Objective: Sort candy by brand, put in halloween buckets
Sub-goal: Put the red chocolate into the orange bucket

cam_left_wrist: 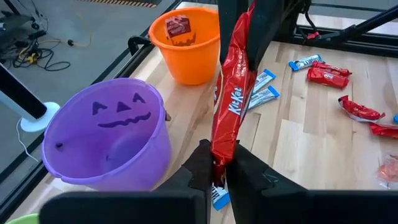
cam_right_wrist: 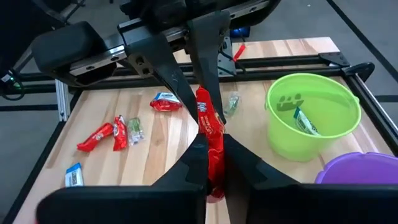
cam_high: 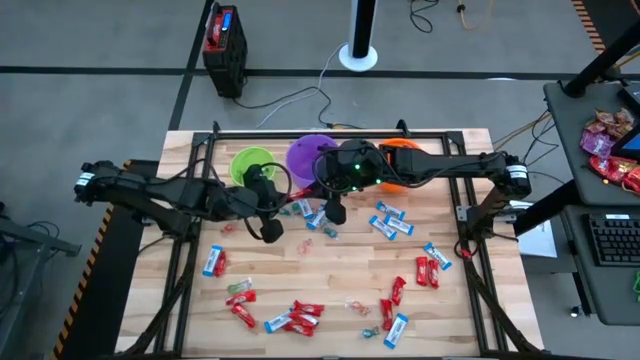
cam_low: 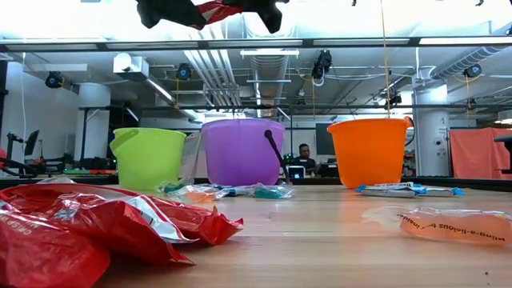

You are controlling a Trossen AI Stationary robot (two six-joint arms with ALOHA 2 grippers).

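Note:
A red KitKat candy [cam_left_wrist: 233,93] hangs in the air between my two grippers, above the table near the halloween buckets. My left gripper [cam_left_wrist: 217,163] is shut on one end of it and my right gripper [cam_right_wrist: 211,146] on the other. The lime green bucket [cam_right_wrist: 311,115] holds a blue-and-white candy. The purple bucket [cam_left_wrist: 106,134] stands beside it, and the orange bucket [cam_left_wrist: 186,43] holds a red candy. All three buckets stand in a row at the table's far edge. My left gripper pinches one end of the red wrapper [cam_left_wrist: 219,155] between its two fingers. The wrapper runs straight on from the fingers to the other gripper, lifted clear of the table. My right gripper pinches the opposite end of the wrapper [cam_right_wrist: 212,163] between its two fingers. The candy runs lengthwise out of the fingers toward the left gripper's fingers [cam_right_wrist: 205,56], clear of the table.
Loose red candies [cam_high: 300,318] and blue-and-white candies [cam_high: 390,222] lie scattered over the wooden table [cam_high: 470,330]. A red wrapper [cam_low: 80,228] lies close to the low camera. A dark metal frame [cam_high: 190,250] runs around the table. Red candy bags [cam_high: 610,150] are heaped on a side table at the right.

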